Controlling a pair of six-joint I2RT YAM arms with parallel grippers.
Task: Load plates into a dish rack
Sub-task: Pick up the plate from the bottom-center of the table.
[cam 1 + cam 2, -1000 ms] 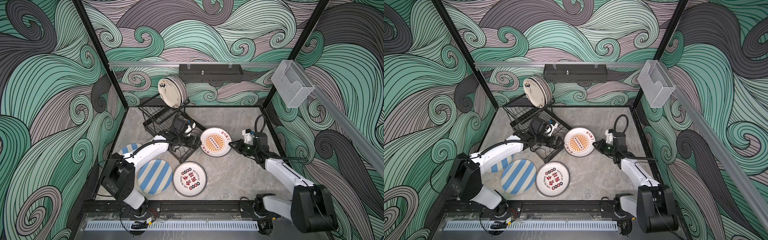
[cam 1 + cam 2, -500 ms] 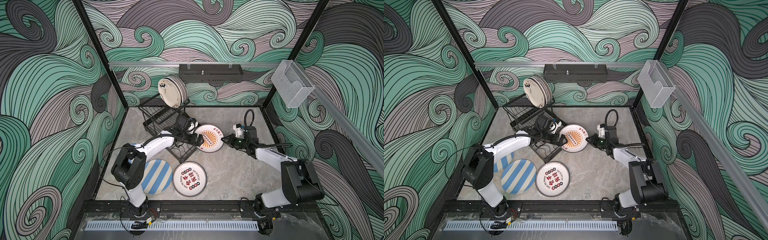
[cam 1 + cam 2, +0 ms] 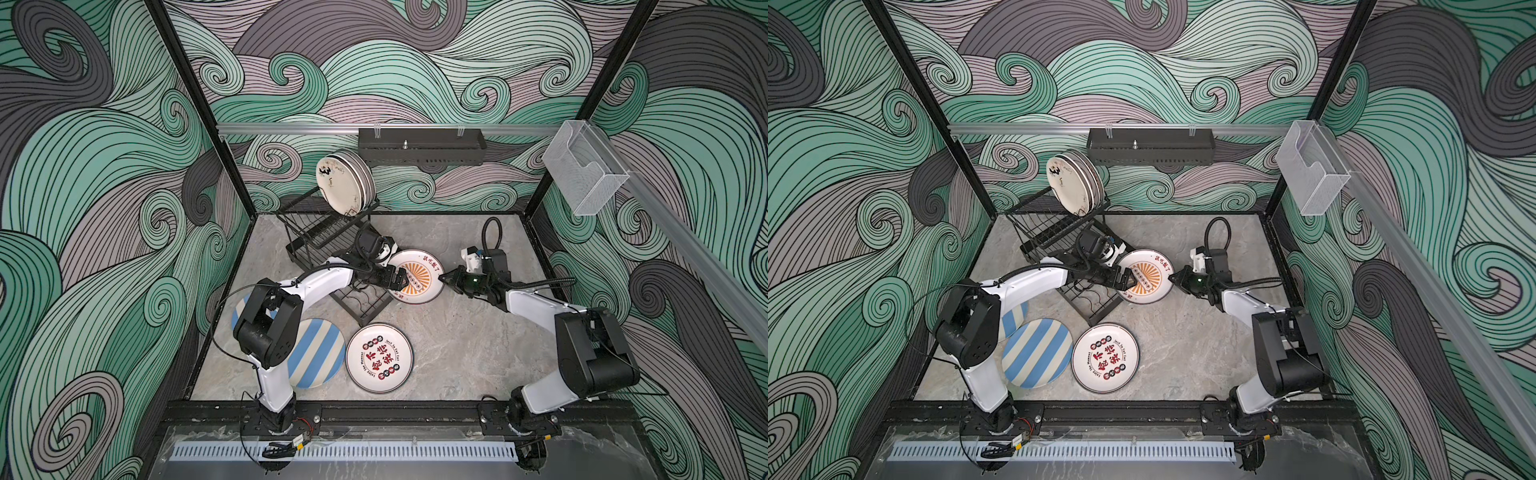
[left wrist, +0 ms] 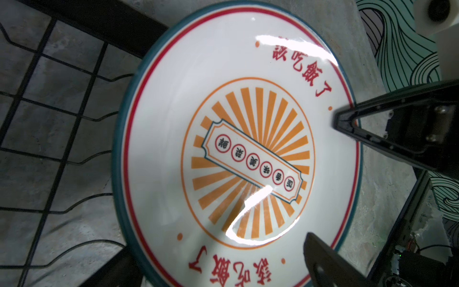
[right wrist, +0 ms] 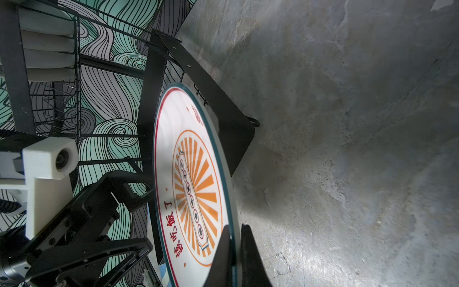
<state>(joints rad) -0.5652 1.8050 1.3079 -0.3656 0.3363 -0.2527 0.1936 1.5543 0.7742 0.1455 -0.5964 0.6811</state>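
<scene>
The white plate with the orange sunburst (image 3: 417, 277) (image 3: 1145, 277) hangs tilted beside the dish rack (image 3: 322, 235) (image 3: 1054, 232). My right gripper (image 3: 446, 281) (image 5: 234, 251) is shut on its rim. My left gripper (image 3: 400, 280) (image 3: 1128, 280) stands open at the plate's opposite side, one finger (image 4: 325, 261) across the plate's face (image 4: 238, 139). Several cream plates (image 3: 344, 183) stand on the rack's upper shelf. On the table lie a striped plate (image 3: 318, 353), a second one (image 3: 240, 305) partly under my left arm, and a plate with red and black characters (image 3: 379, 358).
A black perforated tray (image 3: 422, 145) hangs on the back rail and a white wire-mesh box (image 3: 582, 174) on the right rail. The rack's flat wire base (image 4: 62, 124) lies right beside the held plate. Bare marble table (image 3: 478, 353) lies at the front right.
My right gripper has carried the sunburst plate left and back toward the rack, mostly in the first half second. My left gripper has come a little lower at the plate's left side.
</scene>
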